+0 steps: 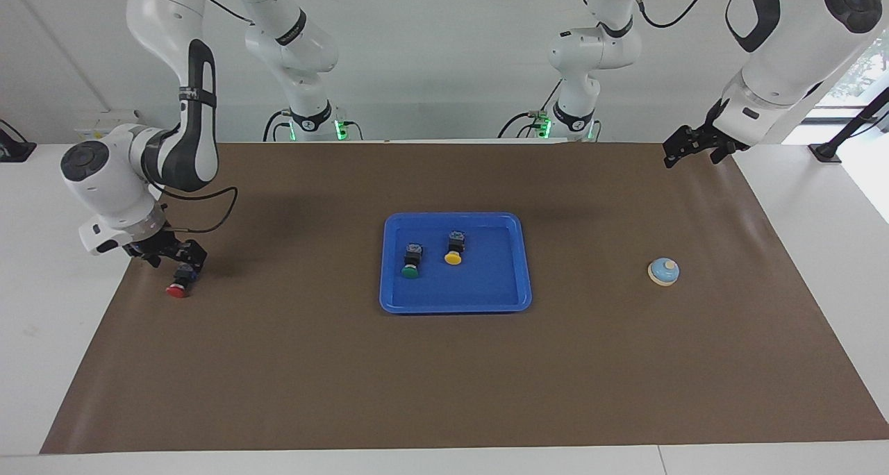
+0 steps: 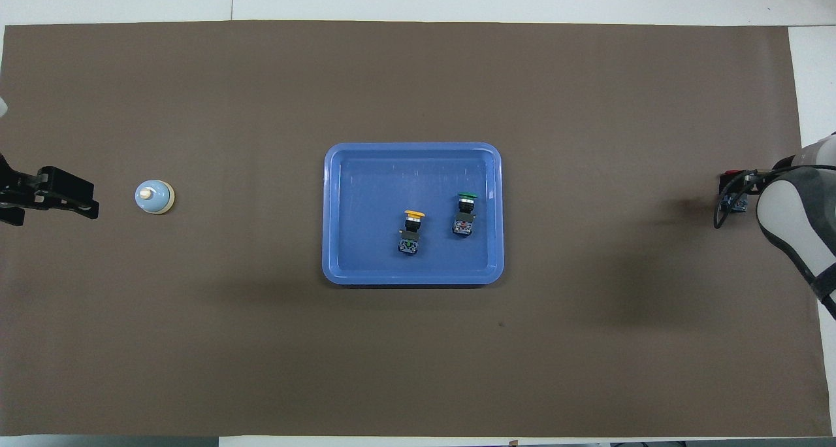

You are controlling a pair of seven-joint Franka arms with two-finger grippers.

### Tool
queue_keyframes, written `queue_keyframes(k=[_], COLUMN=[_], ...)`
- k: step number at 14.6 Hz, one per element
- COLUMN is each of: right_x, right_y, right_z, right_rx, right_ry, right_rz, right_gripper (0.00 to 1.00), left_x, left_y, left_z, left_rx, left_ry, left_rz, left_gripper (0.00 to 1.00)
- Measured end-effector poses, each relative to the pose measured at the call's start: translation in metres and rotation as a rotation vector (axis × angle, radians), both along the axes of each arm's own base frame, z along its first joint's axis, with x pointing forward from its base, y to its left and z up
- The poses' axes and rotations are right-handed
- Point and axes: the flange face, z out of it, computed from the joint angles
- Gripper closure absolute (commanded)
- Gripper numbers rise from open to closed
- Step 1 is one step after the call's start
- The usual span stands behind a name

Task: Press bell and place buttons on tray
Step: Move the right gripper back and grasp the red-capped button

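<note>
The red button (image 1: pixel 179 284) lies on its side on the brown mat at the right arm's end of the table. My right gripper (image 1: pixel 175 260) hangs open low over its black body; whether it touches is unclear. In the overhead view the right arm hides most of that button. The green button (image 1: pixel 410 263) (image 2: pixel 465 212) and the yellow button (image 1: pixel 453 251) (image 2: pixel 411 228) lie in the blue tray (image 1: pixel 455 216) (image 2: pixel 413 146) at mid-table. The bell (image 1: pixel 663 271) (image 2: pixel 155 197) stands toward the left arm's end. My left gripper (image 1: pixel 677 154) (image 2: pixel 78 198) waits open, raised near that end.
A brown mat (image 1: pixel 444 378) covers most of the white table (image 1: pixel 42 267). The arms' bases with green lights (image 1: pixel 316 128) stand at the robots' edge. Bare mat lies between the tray and the red button and between the tray and the bell.
</note>
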Motion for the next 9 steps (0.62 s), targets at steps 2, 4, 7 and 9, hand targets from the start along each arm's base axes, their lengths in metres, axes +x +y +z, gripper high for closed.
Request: queue_keyframes(k=[2, 4, 7, 9], right_x=[0.003, 0.005, 0.007, 0.007], right_y=[-0.002, -0.001, -0.001, -0.002], right_z=[-0.011, -0.017, -0.021, -0.023], right_rx=[-0.002, -0.003, -0.004, -0.005], right_ry=[-0.014, -0.022, -0.030, -0.035], right_rz=[0.001, 0.004, 0.005, 0.006], right_gripper=[0.00, 0.00, 0.07, 0.38], left_x=[0.000, 0.000, 0.000, 0.000], left_y=[0.000, 0.000, 0.000, 0.000], left_z=[0.000, 0.000, 0.000, 0.000], left_rx=[0.000, 0.000, 0.000, 0.000], left_ry=[0.000, 0.000, 0.000, 0.000], left_rz=[0.000, 0.000, 0.000, 0.000], left_gripper=[0.00, 0.00, 0.00, 0.00])
